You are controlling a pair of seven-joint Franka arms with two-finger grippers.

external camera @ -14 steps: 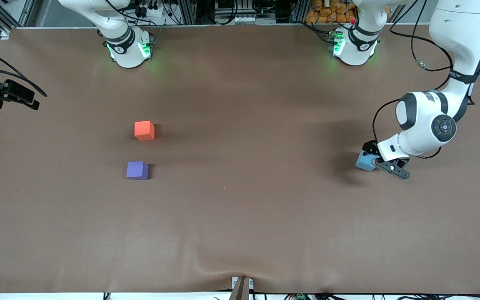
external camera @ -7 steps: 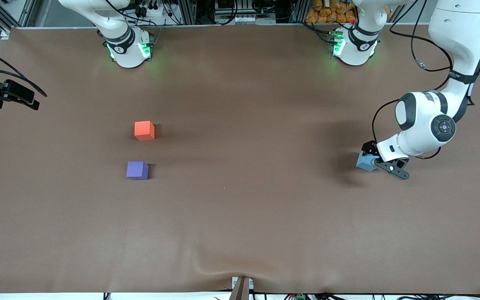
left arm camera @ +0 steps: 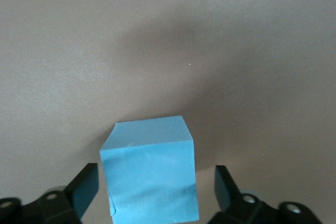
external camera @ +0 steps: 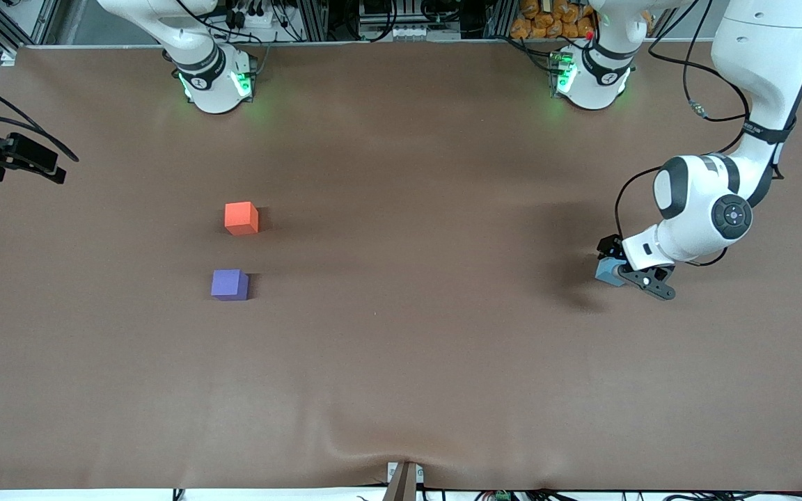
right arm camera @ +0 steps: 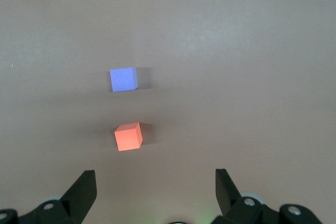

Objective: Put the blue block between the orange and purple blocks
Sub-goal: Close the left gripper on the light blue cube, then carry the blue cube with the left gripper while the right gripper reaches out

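Note:
The blue block [external camera: 604, 273] sits on the brown table near the left arm's end. My left gripper [external camera: 615, 266] is low over it, open, with a finger on each side of the block [left arm camera: 149, 177]; one finger is almost against it and the other stands clear. The orange block [external camera: 241, 218] and the purple block [external camera: 229, 284] sit apart toward the right arm's end, the purple one nearer the front camera. My right gripper [right arm camera: 152, 174] is open and empty, high above the table, looking down on the orange block [right arm camera: 128, 136] and the purple block [right arm camera: 123, 79].
My black right gripper with its cables [external camera: 14, 158] juts into the front camera's view on the right arm's end. The brown cloth [external camera: 401, 348] is wrinkled near the front edge.
My left arm has shifted slightly toward the right arm's end, and its gripper covers more of the blue block. The blocks have not moved.

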